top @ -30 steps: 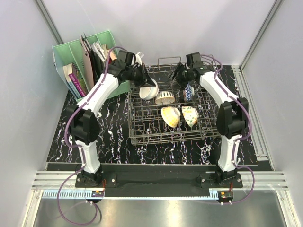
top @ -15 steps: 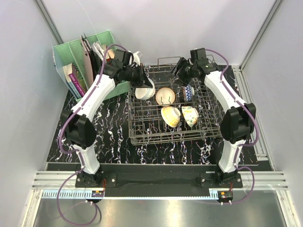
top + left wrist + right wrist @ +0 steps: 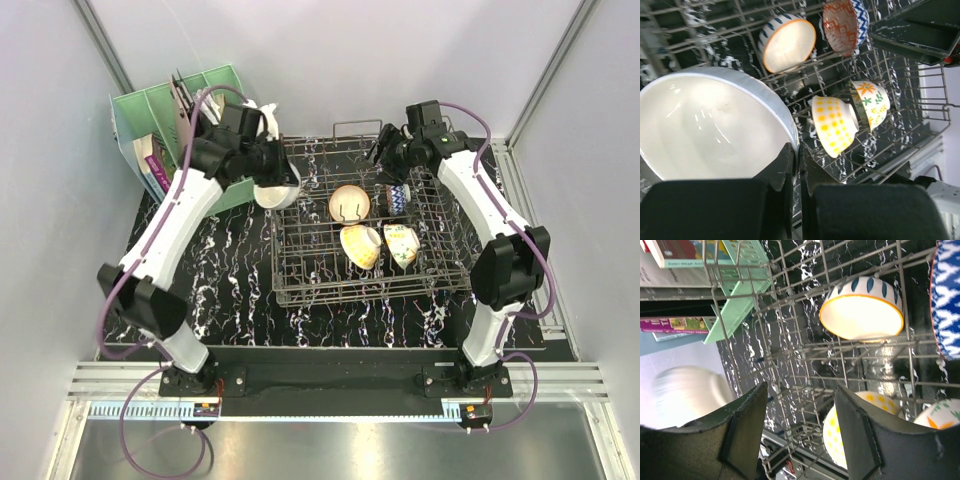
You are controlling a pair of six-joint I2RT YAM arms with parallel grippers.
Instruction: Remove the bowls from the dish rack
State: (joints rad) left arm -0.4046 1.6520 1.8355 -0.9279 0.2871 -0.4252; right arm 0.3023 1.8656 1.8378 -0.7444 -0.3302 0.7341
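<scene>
My left hand (image 3: 799, 150) is clamped on the rim of the cream-white bowl (image 3: 710, 130) — held over the dish rack (image 3: 300, 292) at its left edge. My right hand (image 3: 800, 390) hovers, fingers apart and empty, above the blue-and-white bowl (image 3: 398, 194) — striped bowl (image 3: 349, 203), yellow bowl (image 3: 360, 245) and floral bowl (image 3: 401, 245) lie in the rack.

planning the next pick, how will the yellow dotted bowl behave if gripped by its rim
The yellow dotted bowl looks glazed and rigid: probably slippery, likely to chip if dropped. It lies on its side in the rack beside the flowered bowl, so a push may roll it into that.
</scene>
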